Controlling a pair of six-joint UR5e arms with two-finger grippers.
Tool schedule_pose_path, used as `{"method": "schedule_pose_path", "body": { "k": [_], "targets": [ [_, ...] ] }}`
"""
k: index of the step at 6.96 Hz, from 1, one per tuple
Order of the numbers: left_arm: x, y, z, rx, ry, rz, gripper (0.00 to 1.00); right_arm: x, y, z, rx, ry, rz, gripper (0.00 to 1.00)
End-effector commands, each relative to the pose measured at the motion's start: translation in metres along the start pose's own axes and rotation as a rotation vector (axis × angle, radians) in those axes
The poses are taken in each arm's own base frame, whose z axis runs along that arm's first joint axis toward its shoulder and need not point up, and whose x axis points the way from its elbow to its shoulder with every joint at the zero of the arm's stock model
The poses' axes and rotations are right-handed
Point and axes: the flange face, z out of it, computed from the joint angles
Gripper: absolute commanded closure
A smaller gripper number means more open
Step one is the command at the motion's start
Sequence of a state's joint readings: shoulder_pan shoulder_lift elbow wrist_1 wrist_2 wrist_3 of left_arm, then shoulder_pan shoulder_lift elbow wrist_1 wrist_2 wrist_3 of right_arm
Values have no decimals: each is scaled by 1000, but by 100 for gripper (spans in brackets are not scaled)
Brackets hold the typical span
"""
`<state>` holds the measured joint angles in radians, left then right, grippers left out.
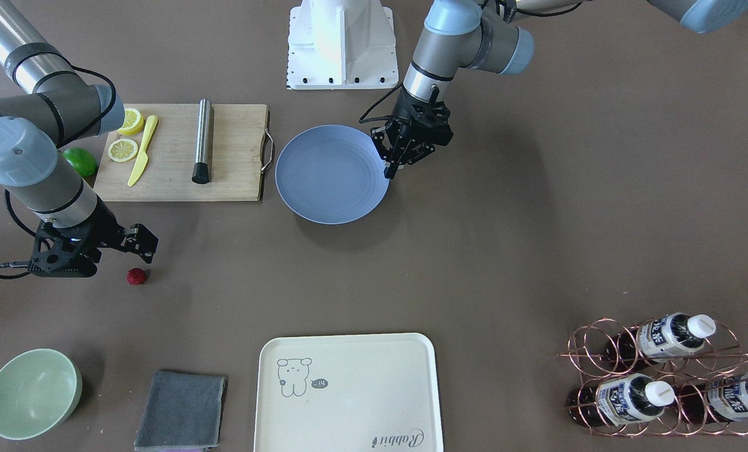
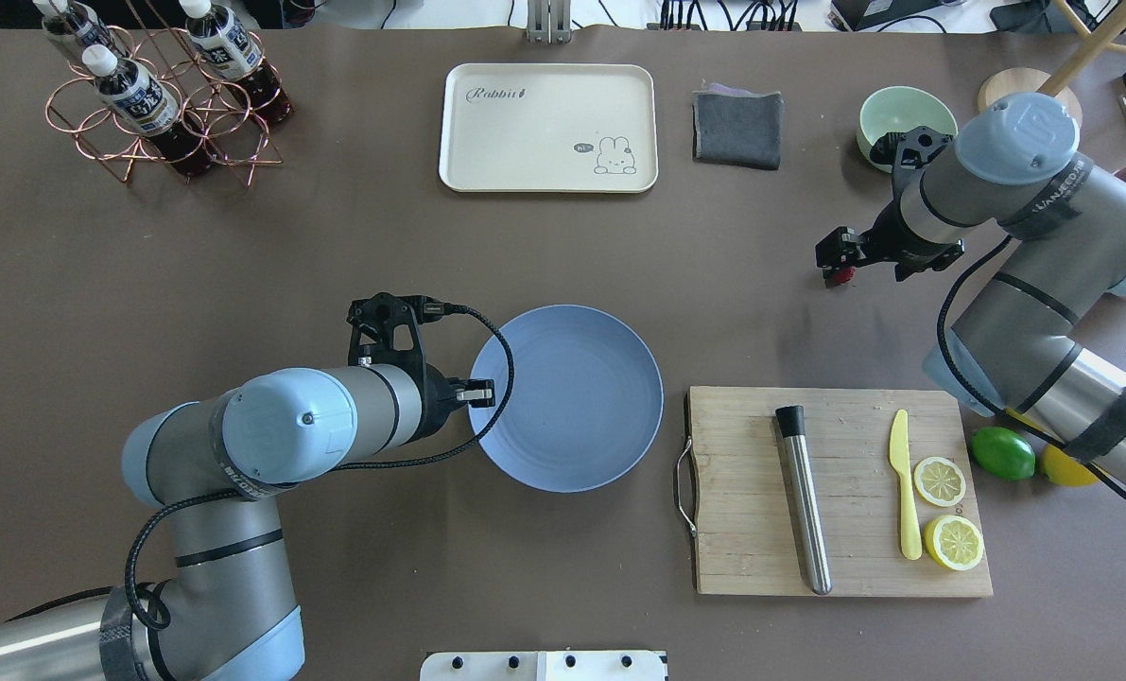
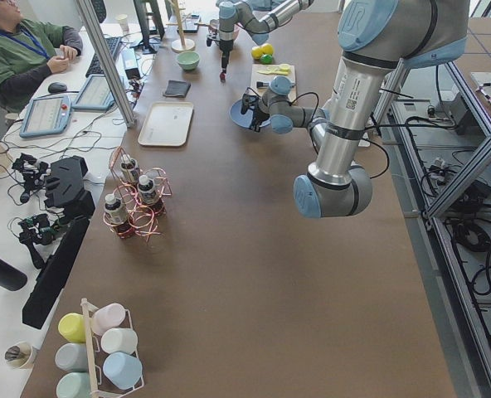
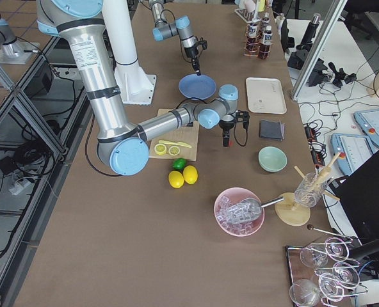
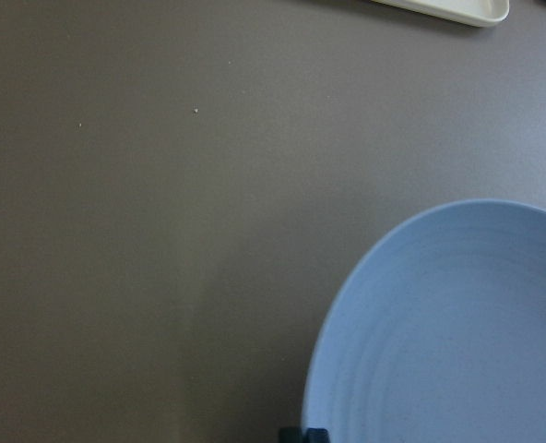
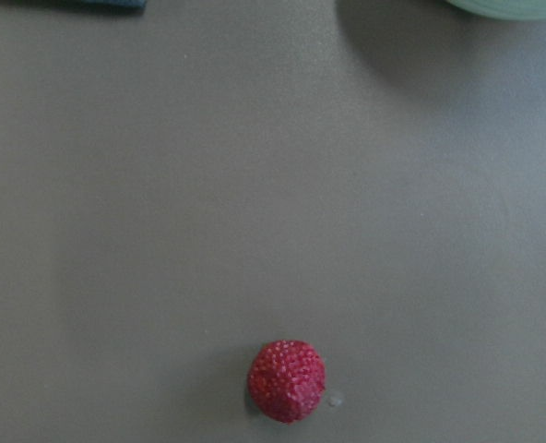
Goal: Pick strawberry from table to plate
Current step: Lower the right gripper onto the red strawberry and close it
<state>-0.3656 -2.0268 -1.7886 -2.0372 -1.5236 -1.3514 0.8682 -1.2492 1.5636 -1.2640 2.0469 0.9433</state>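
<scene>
**Right arm positioned at strawberry; grasp not yet made.**
The strawberry [image 2: 842, 276] lies free on the table [image 2: 336, 265], just beside the right tool [image 2: 829, 260] and at 2 o'clock from the empty plate [image 2: 567, 416]. The right tool is spread wide. The left tool [image 2: 483, 390], pressed together, hangs at the plate's rim. The berry should be centred between the fingers before descent, then squeezed lightly.

- The strawberry [image 1: 136, 276] is coloured dark red and dotted with pale bumps.
- The plate [image 1: 331, 174] is finished in matte blue-grey, faintly ringed.
- The table [image 1: 537, 220] is coloured brown-grey.
- The tray [image 1: 361, 389] is coloured cream and printed with a grey animal.
</scene>
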Motion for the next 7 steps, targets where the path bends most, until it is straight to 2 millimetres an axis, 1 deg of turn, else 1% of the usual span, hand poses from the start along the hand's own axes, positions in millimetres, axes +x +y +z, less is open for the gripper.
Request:
{"method": "schedule_pose_path", "body": {
  "k": [1,3,4,5,7],
  "targets": [
    [-2,1,0,0,-2,2,100,-8,-8,10,-1,14,-4,0],
    [-2,1,0,-1,-3,2,100,-7,-12,16,9,14,-7,1],
    [-2,1,0,-1,-3,2,100,0,-17,32,24,-4,-17,1],
    [-3,1,1,-3,-5,3,100,3,-18,38,28,-10,-21,2],
    [-4,0,-1,-1,-3,9,100,-1,-19,33,35,-20,-16,5]
  ]
}}
